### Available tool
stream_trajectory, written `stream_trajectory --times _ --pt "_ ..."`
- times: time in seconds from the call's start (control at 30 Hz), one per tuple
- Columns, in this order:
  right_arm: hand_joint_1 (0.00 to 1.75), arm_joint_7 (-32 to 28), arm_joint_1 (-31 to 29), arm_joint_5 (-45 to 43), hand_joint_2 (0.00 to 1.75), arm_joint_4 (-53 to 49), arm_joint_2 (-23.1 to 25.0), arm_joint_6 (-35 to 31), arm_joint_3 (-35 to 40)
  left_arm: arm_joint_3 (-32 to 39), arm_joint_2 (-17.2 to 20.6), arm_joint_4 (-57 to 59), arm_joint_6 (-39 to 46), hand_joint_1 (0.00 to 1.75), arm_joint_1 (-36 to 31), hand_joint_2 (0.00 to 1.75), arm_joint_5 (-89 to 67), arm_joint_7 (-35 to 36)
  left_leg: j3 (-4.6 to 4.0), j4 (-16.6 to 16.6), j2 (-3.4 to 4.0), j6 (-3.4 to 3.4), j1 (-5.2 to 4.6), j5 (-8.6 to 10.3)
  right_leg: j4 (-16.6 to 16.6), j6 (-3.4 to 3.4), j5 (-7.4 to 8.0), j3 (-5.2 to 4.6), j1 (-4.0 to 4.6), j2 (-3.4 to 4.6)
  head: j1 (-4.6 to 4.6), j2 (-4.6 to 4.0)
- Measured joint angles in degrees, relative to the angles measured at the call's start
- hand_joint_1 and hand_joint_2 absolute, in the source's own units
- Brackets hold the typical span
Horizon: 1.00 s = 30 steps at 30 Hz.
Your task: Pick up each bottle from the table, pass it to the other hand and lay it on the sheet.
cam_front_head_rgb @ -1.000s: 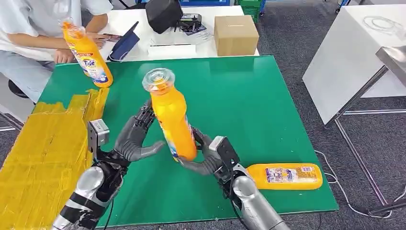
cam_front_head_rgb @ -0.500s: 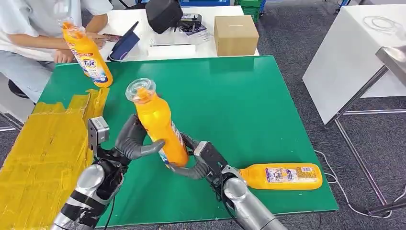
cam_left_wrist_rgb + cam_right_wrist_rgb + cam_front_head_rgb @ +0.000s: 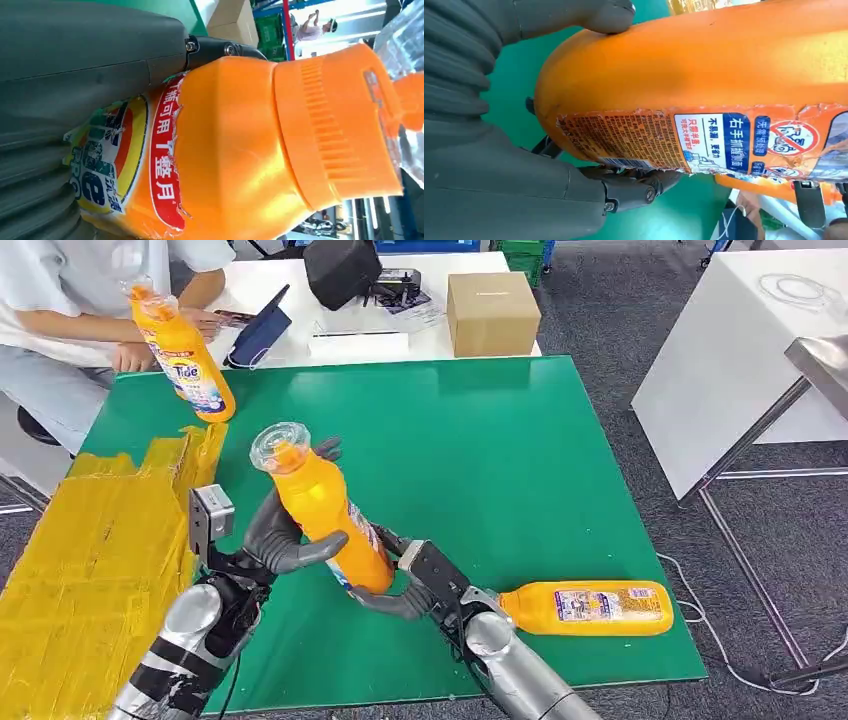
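Observation:
An orange detergent bottle (image 3: pixel 322 512) with a clear cap stands tilted in the air over the green mat (image 3: pixel 520 460), between my two hands. My left hand (image 3: pixel 285 540) is open around its middle, thumb across the front and fingers behind. My right hand (image 3: pixel 400 585) holds its base from below. The left wrist view has the bottle (image 3: pixel 225 150) against my left hand (image 3: pixel 75 75); the right wrist view has its labelled base (image 3: pixel 724 75) in my right hand (image 3: pixel 484 175). A second bottle (image 3: pixel 590 607) lies at the mat's near right. A third bottle (image 3: pixel 185 355) leans at the far left. The yellow sheet (image 3: pixel 90 550) lies left.
A person (image 3: pixel 70 310) sits at the far left corner, arms close to the third bottle. Behind the mat a white table carries a cardboard box (image 3: pixel 492 310), a black bag (image 3: pixel 340 270) and a tablet. A white table (image 3: pixel 730 350) stands to the right, over grey carpet.
The held bottle has moved left and lower and leans more to the left. My left hand, open beside it earlier, is now open around it. My right hand followed at the base.

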Motion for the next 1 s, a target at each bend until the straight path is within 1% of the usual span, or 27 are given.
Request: stream_trajectory --times 0.1,0.13,0.67,0.7,0.73,0.77,0.87,1.0 --pt "1.75 -0.1 -0.1 0.3 1.75 0.3 0.0 -0.5 0.0 -0.1 0.0 0.1 0.8 0.86 0.0 1.75 -1.2 -0.4 0.00 0.0 0.00 0.00 0.00 0.00 0.0 0.00 0.00 0.00 0.00 0.00 0.00 0.00" --pt "1.75 -0.1 -0.1 0.4 1.75 0.3 0.0 -0.5 0.0 -0.1 0.0 0.2 1.0 1.75 0.0 1.75 -1.3 -0.6 0.00 0.0 0.00 0.00 0.00 0.00 0.0 0.00 0.00 0.00 0.00 0.00 0.00 0.00" --pt "1.75 -0.6 -0.1 0.8 1.75 0.5 0.0 -1.4 0.0 -0.1 -0.2 0.7 1.7 1.75 0.1 1.75 -2.1 -1.4 0.00 0.0 0.00 0.00 0.00 0.00 0.0 0.00 0.00 0.00 0.00 0.00 0.02 0.00" --pt "1.69 -0.6 -0.1 0.8 1.75 0.4 0.0 -1.4 0.0 -0.1 -0.2 0.7 1.7 1.75 0.1 1.75 -2.1 -1.5 0.00 0.0 0.00 0.00 0.00 0.00 0.0 0.00 0.00 0.00 0.00 0.00 0.00 0.00" --pt "0.66 -0.6 -0.1 0.9 1.75 0.3 0.0 -1.6 0.0 -0.1 -0.2 0.7 1.7 1.75 0.1 1.75 -2.1 -1.5 0.00 0.0 0.00 0.00 0.00 0.00 0.0 0.00 0.00 0.00 0.00 0.00 0.00 0.00" --pt "0.00 -0.6 -0.1 1.0 1.75 0.2 -0.1 -1.7 -0.1 -0.1 -0.2 0.7 1.7 1.75 0.1 1.75 -2.3 -1.5 0.00 0.0 0.00 0.00 0.00 0.00 0.0 0.00 0.00 0.00 0.00 0.00 0.02 0.00" --pt "0.00 -1.2 0.1 2.1 1.75 -0.8 -0.3 -2.9 -0.3 0.0 -0.2 0.7 3.3 1.75 0.1 1.75 -4.1 -2.4 0.00 0.0 -0.01 0.00 0.00 0.00 0.0 0.00 0.00 0.01 0.00 0.00 0.02 0.00" --pt "0.00 -1.8 1.5 3.4 1.75 -5.5 -1.2 -6.1 -2.0 0.6 0.4 0.1 7.8 1.75 0.5 1.75 -10.1 -3.5 -0.01 0.0 0.02 0.00 -0.01 0.00 0.0 0.00 0.00 -0.01 0.00 0.03 0.04 0.00"
